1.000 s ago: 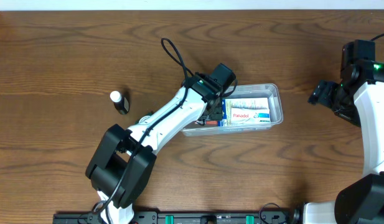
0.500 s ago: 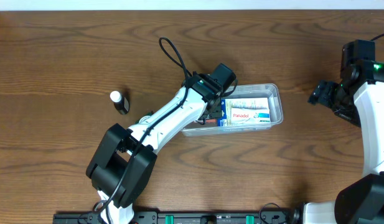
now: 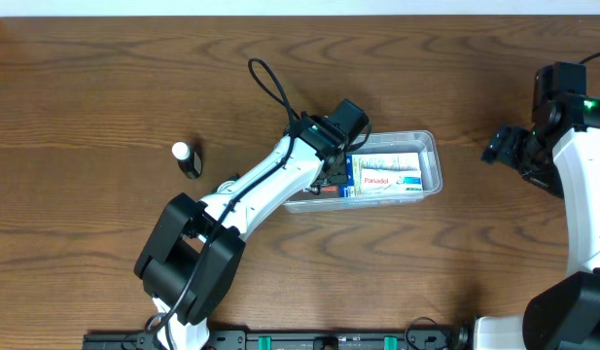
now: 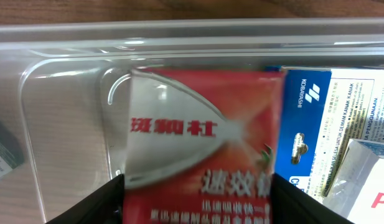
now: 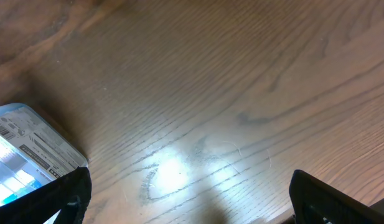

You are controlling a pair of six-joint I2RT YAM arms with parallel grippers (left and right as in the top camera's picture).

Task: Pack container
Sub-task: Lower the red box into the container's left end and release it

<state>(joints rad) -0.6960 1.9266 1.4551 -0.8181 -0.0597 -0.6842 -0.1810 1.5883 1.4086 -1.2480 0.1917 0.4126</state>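
Table [image 3: 105,78]: wood grain. The work lies just right of its middle, well clear of every edge.
Left arm [image 3: 270,185]: reached from the near edge into the left end of the container. Its cable is looped above the wrist.
Container [image 3: 434,156]: clear tub, set flat, long side along the table's far edge. It is part filled, with bare floor seen at its left end.
Packed boxes: the blue-and-white box [image 4: 310,124] and the Panadol box [image 3: 377,181] are laid flat in the right portion.
Red box [image 4: 204,155]: inside the tub, its right edge against the blue-and-white box. Whether it overlaps that box cannot be told.
Left gripper [image 4: 198,208]: one finger is seen at each side of the red box. Whether the box is pressed or just cleared cannot be told.
Right gripper [image 5: 188,199]: spread wide, nothing between the fingers, held over bare wood near the right edge.
Bottle [image 3: 187,158]: small, white-capped, toward the left edge, not yet packed.
Risk 1: the red box is dragged up or tipped if the fingers are lifted before they are fully parted.
Risk 2: the light tub is shoved or tilted if its left wall is caught by a finger. No steadying is offered by the right gripper.
Risk 3: the red box is left propped on its neighbour, so room for the bottle is judged tight.
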